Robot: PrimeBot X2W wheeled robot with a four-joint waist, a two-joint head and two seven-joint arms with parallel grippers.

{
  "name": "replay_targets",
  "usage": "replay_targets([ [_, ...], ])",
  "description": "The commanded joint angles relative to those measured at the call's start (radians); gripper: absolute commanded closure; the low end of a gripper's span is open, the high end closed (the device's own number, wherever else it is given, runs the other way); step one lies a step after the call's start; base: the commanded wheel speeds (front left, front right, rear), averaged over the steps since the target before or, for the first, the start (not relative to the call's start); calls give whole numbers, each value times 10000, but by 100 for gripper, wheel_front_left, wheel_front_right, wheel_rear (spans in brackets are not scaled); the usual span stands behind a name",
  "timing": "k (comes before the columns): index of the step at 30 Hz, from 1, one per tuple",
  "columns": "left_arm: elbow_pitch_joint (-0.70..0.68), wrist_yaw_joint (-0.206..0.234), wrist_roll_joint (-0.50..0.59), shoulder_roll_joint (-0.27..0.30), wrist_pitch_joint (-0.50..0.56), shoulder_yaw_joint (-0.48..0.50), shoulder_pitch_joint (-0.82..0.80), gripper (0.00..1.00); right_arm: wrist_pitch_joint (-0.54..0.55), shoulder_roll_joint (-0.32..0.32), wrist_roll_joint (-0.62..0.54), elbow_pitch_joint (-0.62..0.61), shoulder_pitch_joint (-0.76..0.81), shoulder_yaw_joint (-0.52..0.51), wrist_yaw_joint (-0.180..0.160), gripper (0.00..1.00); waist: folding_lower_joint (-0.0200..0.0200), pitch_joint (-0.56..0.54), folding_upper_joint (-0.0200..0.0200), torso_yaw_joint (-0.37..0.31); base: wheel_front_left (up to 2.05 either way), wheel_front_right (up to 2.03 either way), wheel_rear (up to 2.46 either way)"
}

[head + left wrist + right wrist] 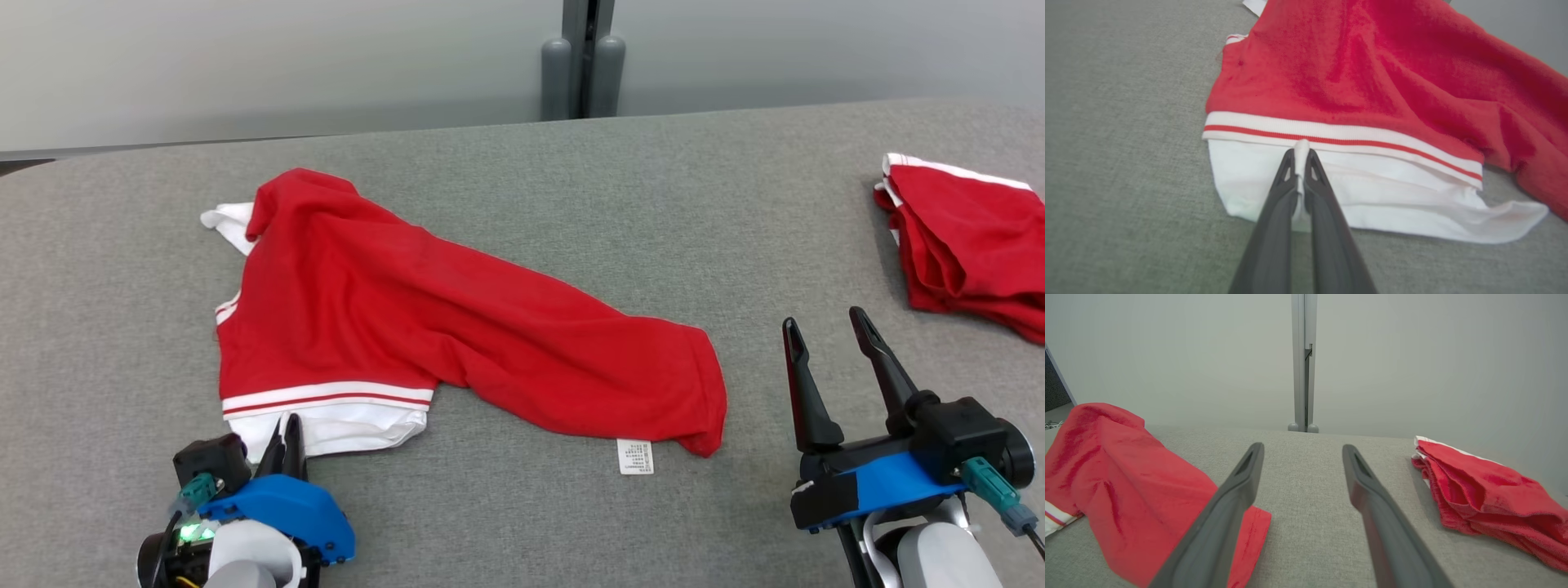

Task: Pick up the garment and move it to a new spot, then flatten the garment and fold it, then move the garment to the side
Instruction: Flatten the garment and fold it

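A red knit garment with white striped trim [424, 327] lies rumpled on the grey fabric-covered table [522, 180], spread from the far left towards the near middle, with a small white care label [634, 456] poking out at its near right corner. At the garment's near left edge a white panel [1372, 204] shows below the red-and-white band. The left gripper [1301, 153] is clamped there: its two dark fingers are pressed together with a fold of the white cloth pinched between the tips. The head view places this grip at the near left [286, 433].

The right gripper [824, 322] hovers at the near right with its fingers spread and nothing between them, apart from the garment's right end. A second red garment, already folded [971, 237], sits at the far right edge of the table.

This looks like the flattening step, with the white panel being pulled straight. The next move calls for opening the left gripper and letting go of the white edge, with the garment staying roughly where it is. The free right gripper could take the opposite end as flattening goes on.
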Motion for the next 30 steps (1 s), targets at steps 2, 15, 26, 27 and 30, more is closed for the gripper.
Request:
replay_targets([
  [2, -207, 71, -18, 64, -172, -5, 242, 100, -73, 0, 41, 49, 46, -6, 1, 0, 0, -69, 0, 98, 0, 0, 0],
  [15, -1899, 419, -108, 46, -122, -222, 2313, 0, 21, -2, 24, 230, 478, -147, 1, 0, 0, -762, 0, 800, 0, 0, 0],
  [26, -2535, 337, -412, 308, -985, 263, 2840, 0, 79, -2, -163, 380, 1006, -411, 1, 0, 0, -1312, 0, 699, 0, 0, 0],
  [27, -2659, 246, -395, 328, -1111, 247, 2779, 0, 67, -2, -140, 389, 1051, -424, 1, 0, 0, -1362, 0, 681, 0, 0, 0],
  [30, -3092, 95, -268, 360, -1381, 164, 2608, 0, 30, -2, -78, 472, 1165, -431, 1, 0, 0, -1542, 0, 631, 0, 0, 0],
])
